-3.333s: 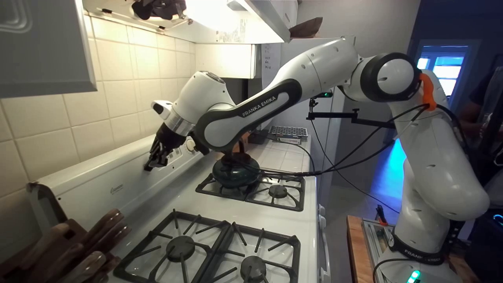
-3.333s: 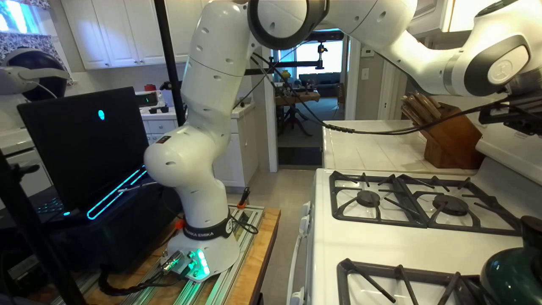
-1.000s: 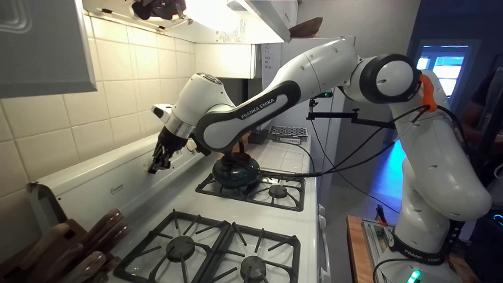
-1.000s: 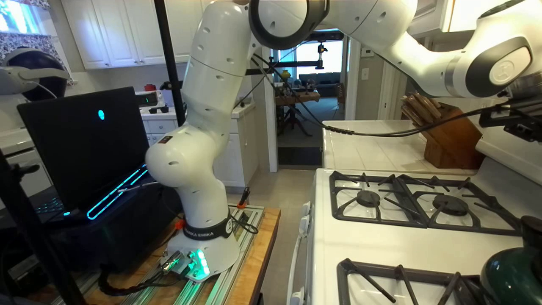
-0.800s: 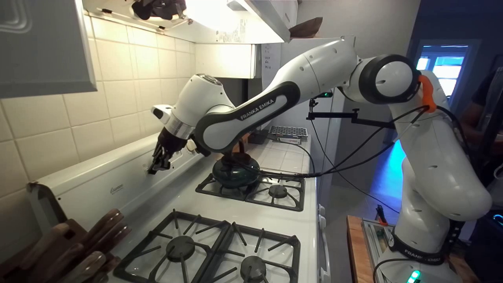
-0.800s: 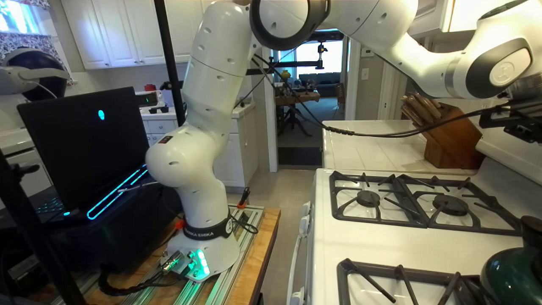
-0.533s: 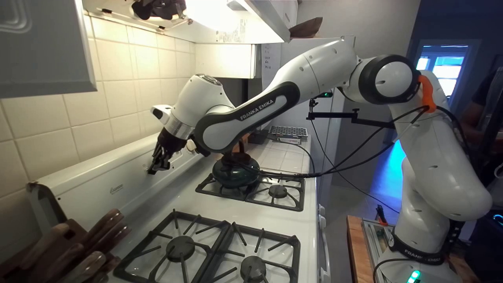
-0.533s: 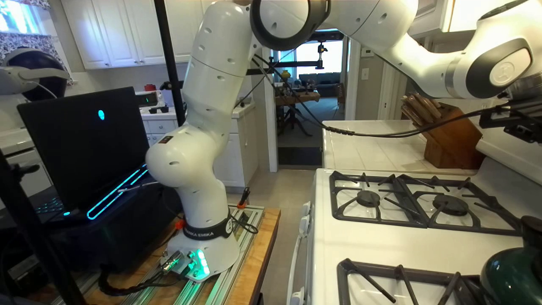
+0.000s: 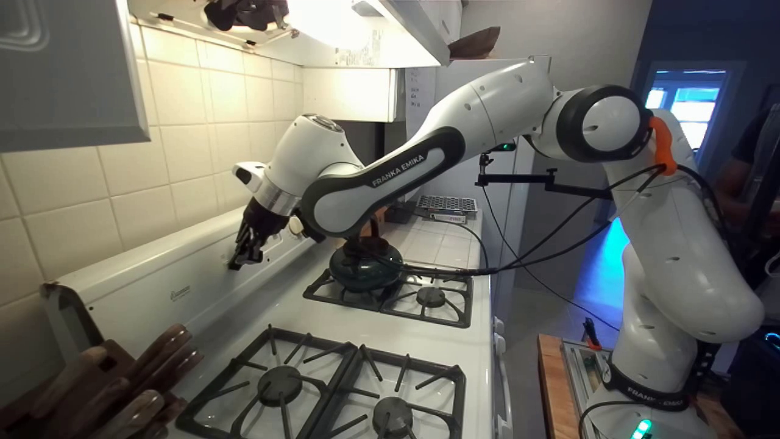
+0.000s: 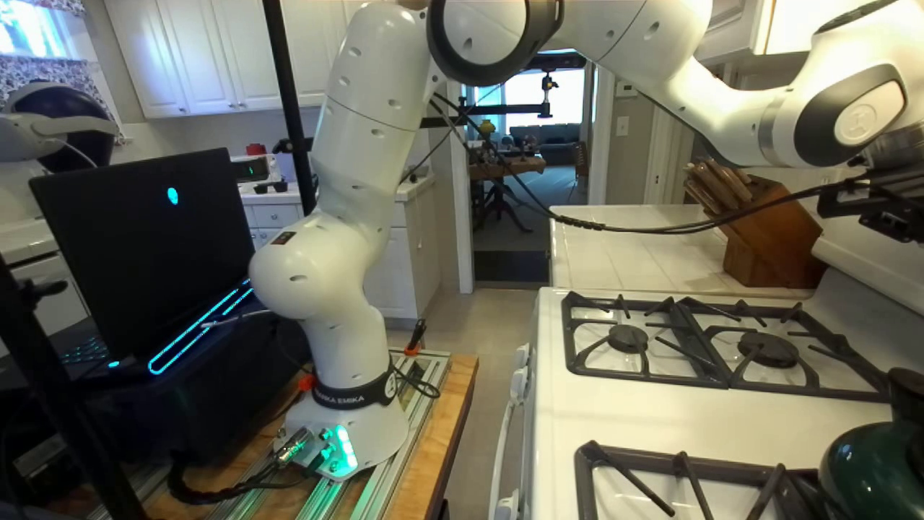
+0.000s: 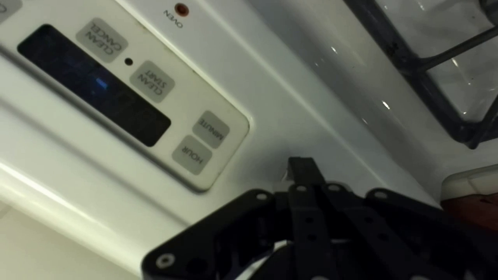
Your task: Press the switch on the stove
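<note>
The white stove (image 9: 329,320) shows in both exterior views, with its raised back panel (image 9: 140,302) along the tiled wall. My gripper (image 9: 236,264) is shut, slanting down with its fingertips close against this panel; contact cannot be told. In the wrist view the gripper (image 11: 306,171) holds nothing and sits beside the HOUR and MINUTE corner of the control plate (image 11: 183,109). A small pale edge (image 11: 286,177) peeks out from behind the fingertips. The switch cannot be made out for certain; the fingers may cover it. The other exterior view's edge cuts off the fingertips (image 9: 234,266).
A dark green kettle (image 9: 365,268) stands on a back burner under the forearm. Black grates (image 9: 356,349) cover the stovetop. A knife block (image 10: 769,245) with knives rises at the panel's far end. The lit hood (image 9: 396,30) hangs above the arm. Cables droop past the kettle.
Compared with about three seconds ago, the gripper stands slightly lower and a little to the right along the panel in an exterior view. Over the last second it has barely moved and stays shut.
</note>
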### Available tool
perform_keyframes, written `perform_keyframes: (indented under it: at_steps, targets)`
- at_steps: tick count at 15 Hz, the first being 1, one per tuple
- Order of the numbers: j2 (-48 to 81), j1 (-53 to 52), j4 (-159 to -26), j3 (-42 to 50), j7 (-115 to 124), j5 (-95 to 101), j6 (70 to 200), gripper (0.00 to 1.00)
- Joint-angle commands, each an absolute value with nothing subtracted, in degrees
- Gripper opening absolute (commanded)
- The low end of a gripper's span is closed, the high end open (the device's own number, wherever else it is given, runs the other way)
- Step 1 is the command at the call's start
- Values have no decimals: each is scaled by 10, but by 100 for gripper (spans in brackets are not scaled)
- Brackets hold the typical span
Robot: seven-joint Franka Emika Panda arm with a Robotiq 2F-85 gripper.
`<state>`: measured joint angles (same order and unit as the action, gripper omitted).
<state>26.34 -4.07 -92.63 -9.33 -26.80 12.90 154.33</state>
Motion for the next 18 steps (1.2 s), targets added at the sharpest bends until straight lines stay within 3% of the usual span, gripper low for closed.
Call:
perform_keyframes:
  at_steps: [1, 18]
  targets:
    - [294, -53, -873, -81, -262, 143, 1558, 0]
    - [284, -59, -883, -77, -265, 160, 1593, 0]
